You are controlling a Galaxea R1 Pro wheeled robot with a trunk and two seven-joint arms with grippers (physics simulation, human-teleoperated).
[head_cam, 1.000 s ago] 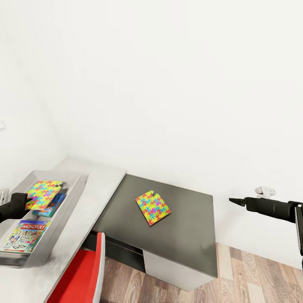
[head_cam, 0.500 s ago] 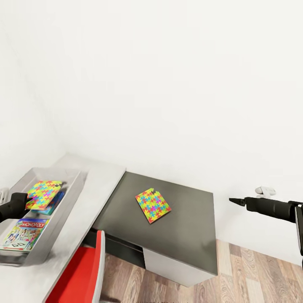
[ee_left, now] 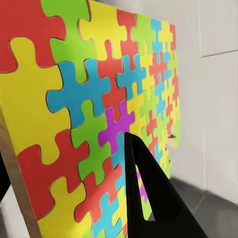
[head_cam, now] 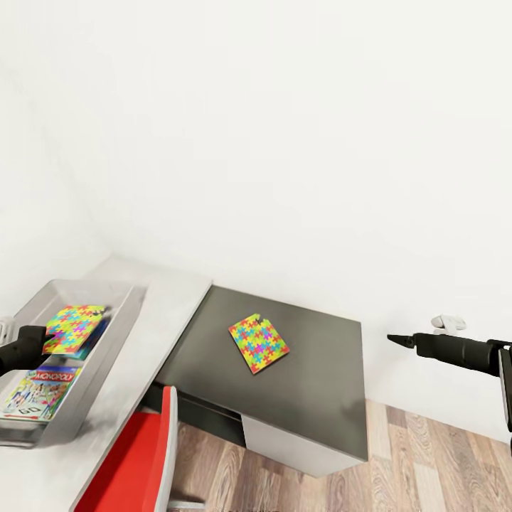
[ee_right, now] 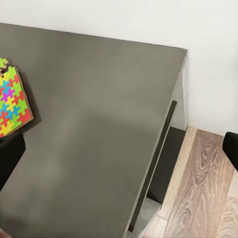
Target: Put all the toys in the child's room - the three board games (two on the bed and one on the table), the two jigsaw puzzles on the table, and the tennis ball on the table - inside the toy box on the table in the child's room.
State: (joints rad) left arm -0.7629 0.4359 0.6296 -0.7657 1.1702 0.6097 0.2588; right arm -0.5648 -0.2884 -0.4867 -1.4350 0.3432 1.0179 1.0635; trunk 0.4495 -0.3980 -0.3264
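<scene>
One jigsaw puzzle (head_cam: 73,328) is sitting clamped in the left gripper (head_cam: 44,338) above the toy box (head_cam: 117,334); the other puzzle (head_cam: 259,343) is lying on the dark cabinet (head_cam: 313,398), well apart from the right gripper (head_cam: 395,340), whose finger spread I cannot tell.

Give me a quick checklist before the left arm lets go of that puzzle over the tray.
1. Left gripper shut on jigsaw puzzle: ok.
2. Puzzle over the toy box, inside its walls: ok.
3. Puzzle low enough to release: cannot tell.
4. Monopoly box already lies in the tray: ok.
5. Second puzzle in the tray: not ok, it lies on the dark cabinet top.
6. Right gripper empty: ok.
</scene>
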